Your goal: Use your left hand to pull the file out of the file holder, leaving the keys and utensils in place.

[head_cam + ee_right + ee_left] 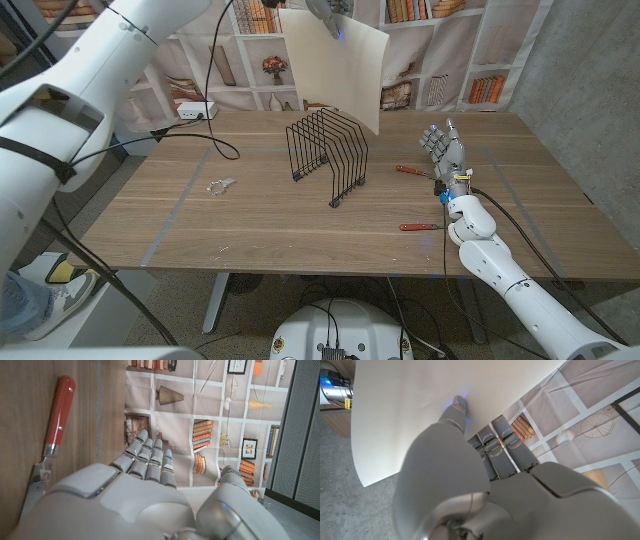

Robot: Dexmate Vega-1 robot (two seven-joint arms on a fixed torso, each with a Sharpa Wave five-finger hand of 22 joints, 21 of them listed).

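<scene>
A cream file (335, 62) hangs in the air above and behind the black wire file holder (328, 153), well clear of its slots. My left hand (328, 12) grips the file's upper edge at the picture's top; the left wrist view shows the fingers (456, 410) pressed against the file (410, 405). The keys (221, 184) lie on the table left of the holder. Two red-handled utensils lie to the holder's right, one (411, 171) beside my right hand (446, 150) and one (419, 227) nearer the front edge. My right hand stands on its edge, fingers apart, holding nothing.
A wooden table (280, 225) carries everything. A white power strip (196, 110) with a black cable sits at the back left. A bookshelf-print backdrop (440, 60) hangs behind the table. The red-handled utensil (54, 425) lies close beside my right hand (145, 485).
</scene>
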